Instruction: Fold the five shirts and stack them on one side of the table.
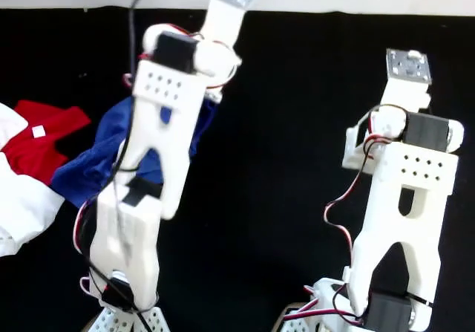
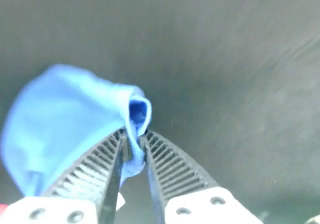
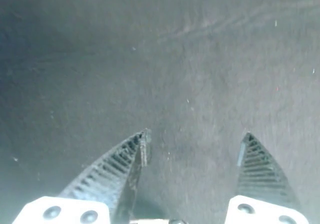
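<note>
1. Currently, the left gripper (image 2: 134, 143) is closed on a narrow pinch of the blue shirt (image 2: 70, 119), and the cloth sits near the tips of the fingers. Risk: so little fabric is caught that it may slip free under the shirt's own weight on any lift or drag.
2. The blue shirt lies bunched on the black table (image 1: 282, 161) beneath the left arm (image 1: 159, 124). It is just beside the red shirt (image 1: 44, 131) and the white shirt (image 1: 22, 198), which are heaped at the table's edge. Whether the three overlap or merely touch cannot be told. Risk: pulling the blue shirt may drag its neighbours with it or tip them off the edge.
3. The right gripper (image 3: 195, 144) has its fingers spread wide and holds nothing. It hovers over bare table, well apart from the shirts. Risk: with a single hold point the shirt would hang as a bundle rather than spread flat, so any fold made on it would likely be crooked.
4. In the high view the left arm hides much of the blue shirt, and neither collar nor sleeves can be made out. Risk: the grasp may be on an unsuitable part of the garment.
5. Judgement: no shirt appears folded and no stack is begun, so the task is at an early stage.
</note>
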Action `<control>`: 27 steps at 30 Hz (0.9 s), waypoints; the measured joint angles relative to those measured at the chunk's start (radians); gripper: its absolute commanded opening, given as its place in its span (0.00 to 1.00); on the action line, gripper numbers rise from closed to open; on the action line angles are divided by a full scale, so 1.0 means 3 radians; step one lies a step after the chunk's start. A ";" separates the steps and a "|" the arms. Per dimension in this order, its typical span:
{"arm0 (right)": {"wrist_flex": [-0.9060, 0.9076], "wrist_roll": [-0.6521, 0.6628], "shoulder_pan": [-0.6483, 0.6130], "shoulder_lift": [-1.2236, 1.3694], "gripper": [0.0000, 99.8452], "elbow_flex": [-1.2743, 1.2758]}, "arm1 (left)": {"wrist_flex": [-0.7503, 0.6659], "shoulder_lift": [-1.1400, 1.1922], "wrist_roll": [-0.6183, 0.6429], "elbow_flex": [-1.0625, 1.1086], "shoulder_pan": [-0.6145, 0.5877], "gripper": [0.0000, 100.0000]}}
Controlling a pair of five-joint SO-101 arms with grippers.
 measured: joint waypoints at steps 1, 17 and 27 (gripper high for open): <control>0.0000 0.0000 0.0061 0.0000 0.27 0.0046 | -0.0046 -0.0077 0.0000 -0.0061 0.0061 0.01; -0.0164 0.0000 0.1151 0.0000 0.27 0.0148 | -0.1575 -0.0220 -0.1335 -0.0813 0.1268 0.01; -0.0245 0.0000 0.1054 0.0000 0.27 0.0148 | -0.1652 -0.0225 -0.1524 -0.0736 0.0598 0.01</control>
